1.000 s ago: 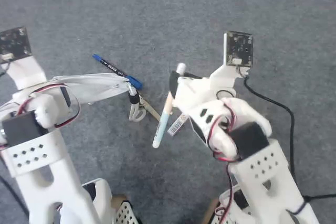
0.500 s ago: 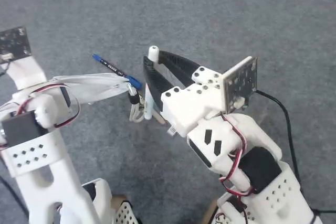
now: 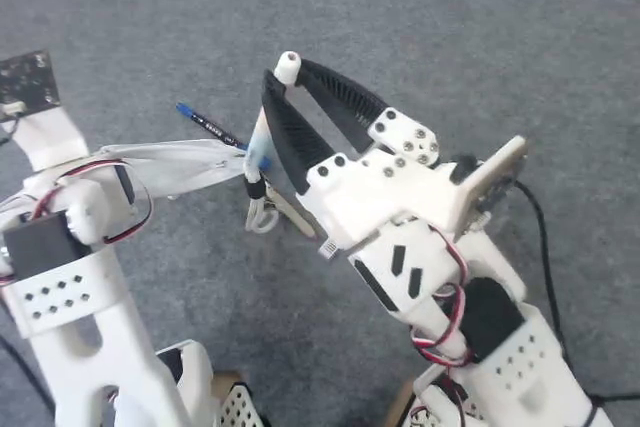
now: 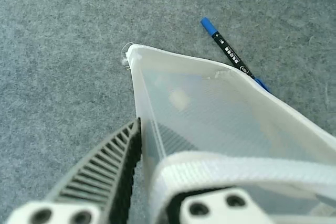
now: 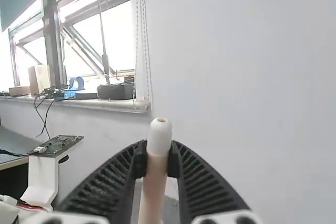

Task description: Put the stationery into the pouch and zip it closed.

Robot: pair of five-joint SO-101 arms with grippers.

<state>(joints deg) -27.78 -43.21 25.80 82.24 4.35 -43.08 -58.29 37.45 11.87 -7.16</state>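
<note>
My left gripper (image 4: 143,129) is shut on the edge of the translucent white pouch (image 4: 210,108), which it holds just above the grey carpet. In the high view the pouch (image 3: 175,167) stretches right from the left arm. My right gripper (image 3: 285,82) is raised and tilted up, shut on a white and light blue pen (image 3: 262,137) whose lower end hangs near the pouch's right end. The right wrist view shows that pen (image 5: 156,145) pinched between the black fingers (image 5: 121,174). A blue pen (image 3: 212,129) lies on the carpet beyond the pouch, and the left wrist view shows this blue pen (image 4: 231,56) too.
A white ring-shaped pull (image 3: 262,212) and a tan stick (image 3: 290,215) lie on the carpet under the right gripper. A small barcode label (image 3: 331,246) sits beside them. The carpet's far side is open.
The right arm has lifted the light pen higher, swung it left and tipped it upward, ending over the pouch's right end. The left arm and pouch have stayed put.
</note>
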